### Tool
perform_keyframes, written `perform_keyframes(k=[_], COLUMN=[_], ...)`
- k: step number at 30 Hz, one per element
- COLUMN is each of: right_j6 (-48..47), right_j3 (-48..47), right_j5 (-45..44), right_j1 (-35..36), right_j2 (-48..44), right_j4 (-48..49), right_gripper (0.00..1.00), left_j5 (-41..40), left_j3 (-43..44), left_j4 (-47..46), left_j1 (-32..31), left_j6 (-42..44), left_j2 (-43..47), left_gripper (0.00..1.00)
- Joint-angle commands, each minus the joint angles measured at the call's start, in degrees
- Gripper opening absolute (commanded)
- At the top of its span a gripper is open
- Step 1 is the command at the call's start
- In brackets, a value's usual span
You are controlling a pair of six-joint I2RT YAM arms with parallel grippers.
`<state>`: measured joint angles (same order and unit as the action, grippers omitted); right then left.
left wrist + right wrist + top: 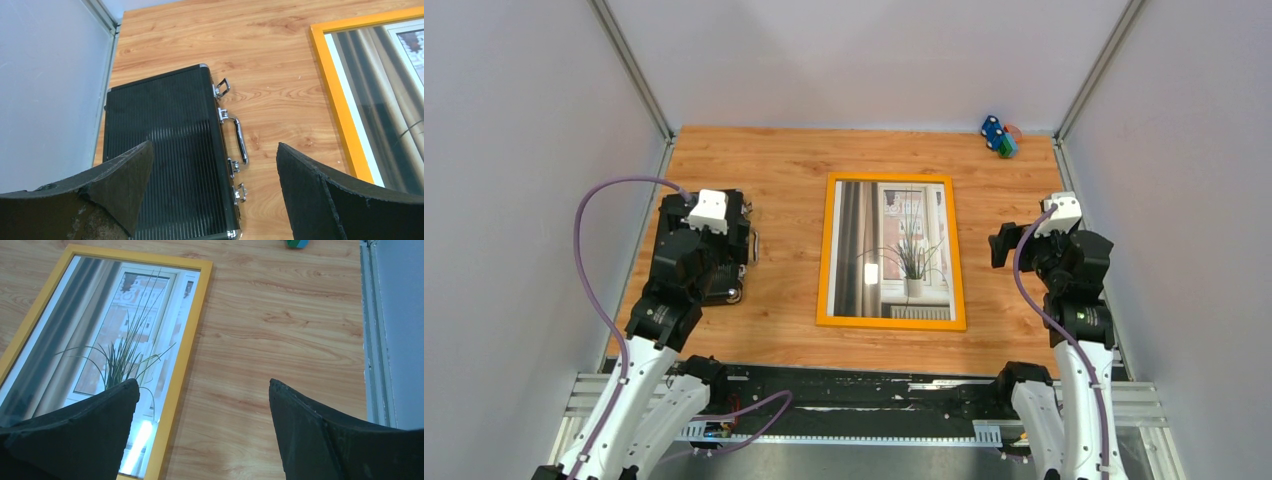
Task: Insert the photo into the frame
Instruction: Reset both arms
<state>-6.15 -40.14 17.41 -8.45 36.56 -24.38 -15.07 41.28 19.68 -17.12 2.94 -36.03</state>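
While both hands hang clear of the work, the main risk I judge is a stray touch. The photo [894,250] seems already to lie inside the frame [824,250], so a finger brushing a thin rail could slide the frame across the smooth bench [784,160] or knock the print askew. Whether the print is properly seated or only resting there cannot be told from these views. Pressing on the glossy face could also crease or smudge it.

The left hand [214,147] is spread wide and empty, hovering over a ribbed black case [160,150] with chrome latches and a handle, left of the frame. A drop from there could snag the handle. The right hand [202,382] is likewise wide and empty, over bare wood just beside the frame's right rail.

The frame lies flat near the middle of the bench, long side running away from the arms, its narrow rails bright orange-tan. The photo fills it edge to edge: a spiky potted plant on a sill, grey curtain at the left, pale window behind, with a patch of glare low down. A small blue and green object [998,137] sits at the far right corner, well apart.
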Motion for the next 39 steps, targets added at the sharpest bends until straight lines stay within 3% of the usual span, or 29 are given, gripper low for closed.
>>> perform_keyframes(k=[1,39], right_j6=[-0.88,-1.49], right_j3=[-0.2,0.33], right_j5=[-0.23,1.73], right_j1=[-0.34,-0.69], right_j2=[-0.16,-0.21], right_j4=[2.08,1.81], right_gripper=[1.0,1.0], left_j5=[1.78,4.18], left_j3=[-0.51,-1.0], left_j4=[-2.84,-2.64], left_j1=[0.34,0.34], left_j6=[-0.25,-0.04], left_j2=[0.68,0.3], left_gripper=[1.0,1.0])
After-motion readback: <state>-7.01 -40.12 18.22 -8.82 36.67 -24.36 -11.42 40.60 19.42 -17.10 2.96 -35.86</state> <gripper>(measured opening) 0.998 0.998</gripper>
